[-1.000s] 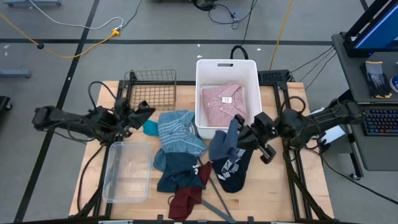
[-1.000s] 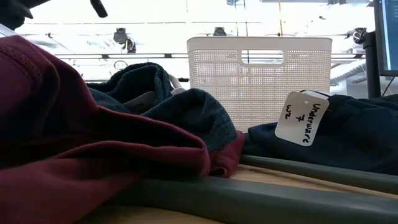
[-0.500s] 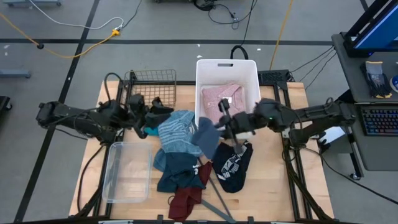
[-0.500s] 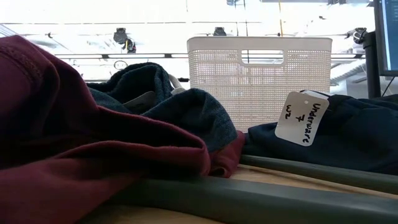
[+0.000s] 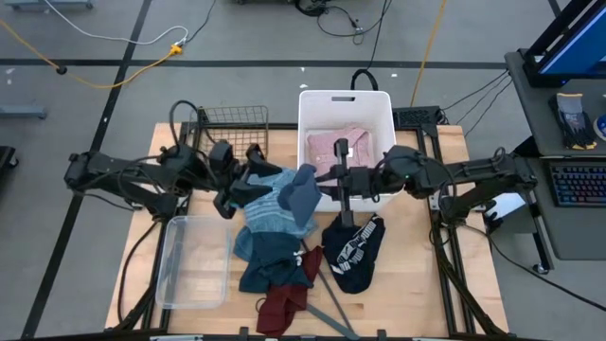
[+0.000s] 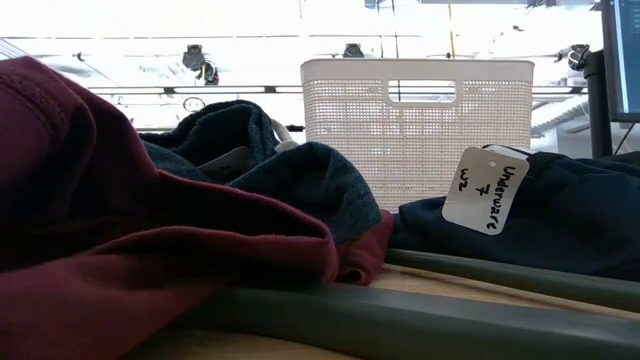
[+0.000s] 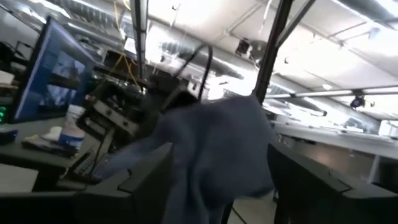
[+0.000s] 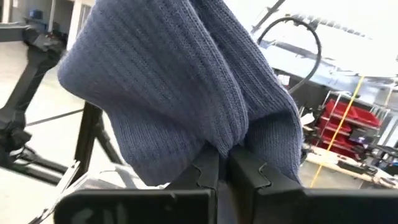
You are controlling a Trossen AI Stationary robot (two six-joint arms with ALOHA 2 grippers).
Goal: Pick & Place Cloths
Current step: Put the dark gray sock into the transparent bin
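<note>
- High view: the right gripper (image 5: 333, 182) reaches in front of the white bin (image 5: 346, 101), its fingers pinched shut on a slate-blue knit cloth (image 5: 303, 191) that hangs above the middle of the wooden table (image 5: 421, 284). The left gripper (image 5: 248, 180) faces it from the other side, just beside the cloth, over the light-blue striped shirt (image 5: 263, 204); from above I cannot tell how wide its fingers stand. A pink collared shirt (image 5: 333, 152) lies inside the bin. A navy white-printed top (image 5: 352, 254) lies near the bin, a maroon garment (image 5: 282, 305) at the table's near edge, and a dark teal piece (image 5: 267, 260) between them. A clear plastic tub (image 5: 194, 260) and a wire basket (image 5: 229, 133) sit on the left side.
- Low view: the maroon garment (image 6: 120, 240) fills the foreground, with the bin (image 6: 418, 120) behind and a handwritten tag (image 6: 484, 188) on the navy top (image 6: 560, 215). Neither gripper shows.
- Left wrist view: the knit cloth (image 7: 211, 149) hangs between this arm's two dark fingers (image 7: 134, 186), which stand well apart and do not clamp it.
- Right wrist view: the fingers (image 8: 205, 171) are pressed together on a fold of the knit cloth (image 8: 174, 87).
</note>
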